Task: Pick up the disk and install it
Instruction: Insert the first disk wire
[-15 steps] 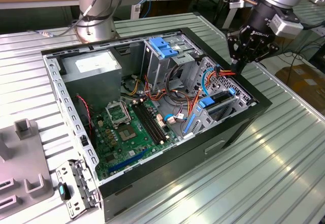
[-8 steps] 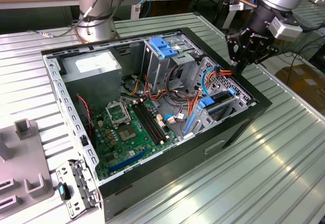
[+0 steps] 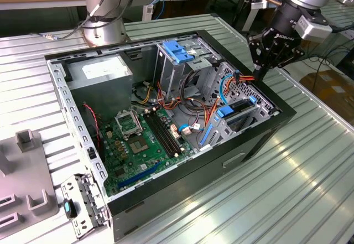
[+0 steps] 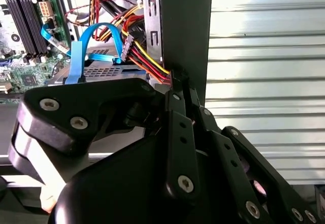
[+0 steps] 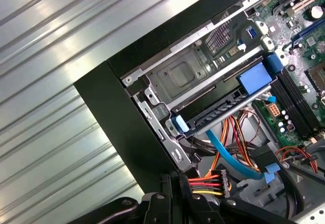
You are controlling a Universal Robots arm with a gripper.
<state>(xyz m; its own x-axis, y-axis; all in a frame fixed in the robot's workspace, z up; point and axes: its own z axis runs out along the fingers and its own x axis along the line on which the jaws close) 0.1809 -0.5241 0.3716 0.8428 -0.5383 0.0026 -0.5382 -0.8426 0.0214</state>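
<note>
The disk (image 3: 239,109) lies flat in the lower drive bay at the corner of the open computer case (image 3: 182,180) toward the exterior view's right, with blue rails on its edges. Its dark edge between two blue tabs shows in the first wrist view (image 5: 223,108). A blue data cable (image 4: 81,56) and a bundle of red, yellow and black power wires (image 4: 144,61) run to its rear. My gripper (image 3: 259,76) hangs just above that corner, shut and holding the power wires. In both wrist views its tips (image 4: 176,79) (image 5: 175,182) sit right beside the power connector (image 5: 209,182).
A metal drive cage with a blue handle (image 3: 178,53) stands upright mid-case. A grey power-supply box (image 3: 102,73) fills the far corner, and the motherboard (image 3: 141,141) lies on the case floor. The case's black wall (image 5: 117,117) is close to the fingers. Ribbed metal tabletop (image 3: 310,172) surrounds the case.
</note>
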